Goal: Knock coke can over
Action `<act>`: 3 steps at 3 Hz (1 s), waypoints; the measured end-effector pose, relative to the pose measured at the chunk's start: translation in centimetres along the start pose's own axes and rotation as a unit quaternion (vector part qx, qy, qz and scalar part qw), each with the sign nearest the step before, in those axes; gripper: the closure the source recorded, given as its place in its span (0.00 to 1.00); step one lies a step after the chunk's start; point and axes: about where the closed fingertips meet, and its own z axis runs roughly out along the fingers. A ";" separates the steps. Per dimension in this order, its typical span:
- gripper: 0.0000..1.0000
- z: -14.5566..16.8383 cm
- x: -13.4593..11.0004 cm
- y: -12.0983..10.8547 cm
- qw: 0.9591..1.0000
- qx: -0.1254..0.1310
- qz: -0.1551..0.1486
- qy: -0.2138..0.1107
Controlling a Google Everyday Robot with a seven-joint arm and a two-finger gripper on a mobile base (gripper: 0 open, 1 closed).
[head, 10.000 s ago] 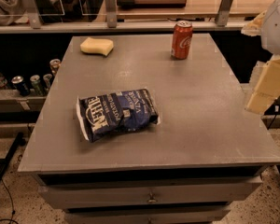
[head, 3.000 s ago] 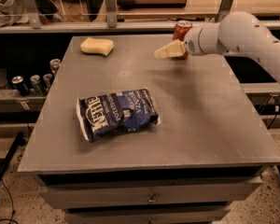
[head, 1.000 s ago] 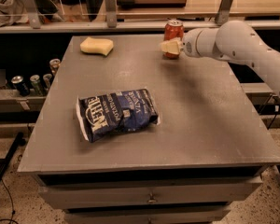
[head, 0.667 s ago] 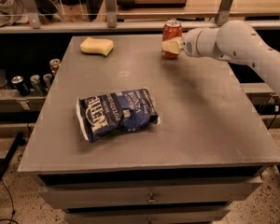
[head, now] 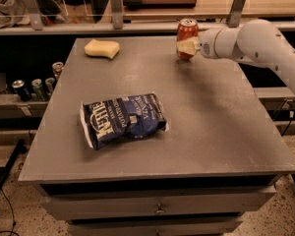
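While agst coke can (head: 187, 31) (upright) — gripper (head: 188, 47)

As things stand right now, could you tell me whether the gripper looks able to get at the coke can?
Probably yes. The gripper is right at the upright coke can near the far edge of the table, with nothing between them; the sponge and chip bag lie well away from it.
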 end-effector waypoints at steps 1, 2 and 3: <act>1.00 -1.5 -1.1 -1.0 1.000 0.001 -0.020 -0.011; 1.00 -2.8 -2.3 -1.6 0.999 -0.004 -0.044 -0.021; 1.00 -4.1 -3.4 -2.5 0.995 -0.021 -0.099 -0.016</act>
